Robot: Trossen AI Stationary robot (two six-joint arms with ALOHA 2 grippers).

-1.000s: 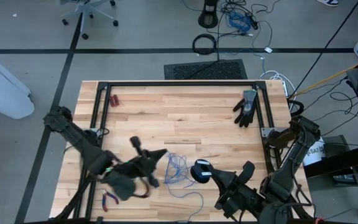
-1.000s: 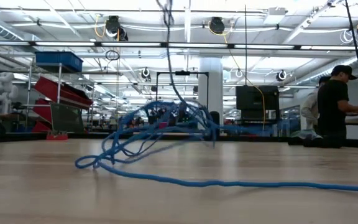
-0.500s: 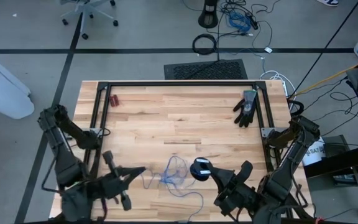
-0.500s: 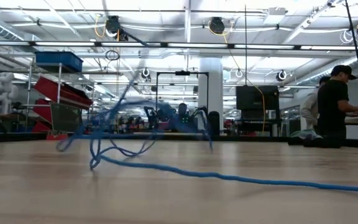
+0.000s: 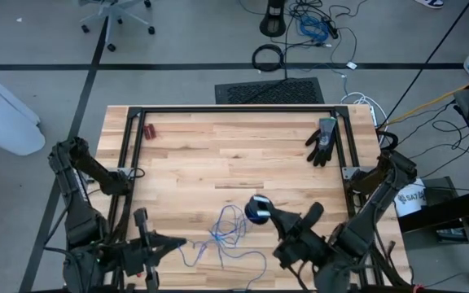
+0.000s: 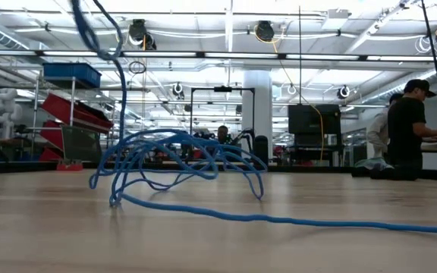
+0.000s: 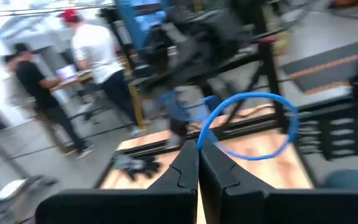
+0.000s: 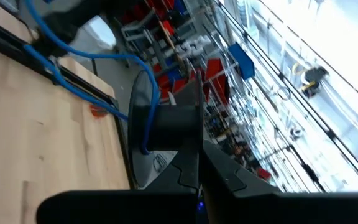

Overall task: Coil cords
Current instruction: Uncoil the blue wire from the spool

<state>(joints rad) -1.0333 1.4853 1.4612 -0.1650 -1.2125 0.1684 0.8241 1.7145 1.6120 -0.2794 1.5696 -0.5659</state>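
Along the table's near edge both grippers are raised high: the left gripper (image 5: 165, 242) at the near-left corner and the right gripper (image 5: 260, 212) just right of centre. Between them lies one blue cable (image 5: 228, 238), a loose tangle of loops on the wooden table (image 5: 218, 155), with a tail trailing toward the near edge and right.

Seen from the left wrist, the left gripper's fingers (image 7: 182, 168) are pressed together on the cable, a loop (image 7: 253, 127) arching up beyond the tips. Seen from the right wrist, the right gripper's fingers (image 8: 188, 165) are closed against a black spool (image 8: 166, 121), with cable running round it and off across the boards.

From table height, neither gripper shows; instead the tangle (image 6: 180, 163) stands up in arches, one strand rising out of the top of the picture at left, and the long tail (image 6: 317, 222) lies flat, running left to right.

Farther back, the overhead picture shows one black glove (image 5: 322, 140) by the far-right frame and one small red item (image 5: 149, 130) at the far left. Beyond the table, a person (image 6: 407, 125) stands at right.
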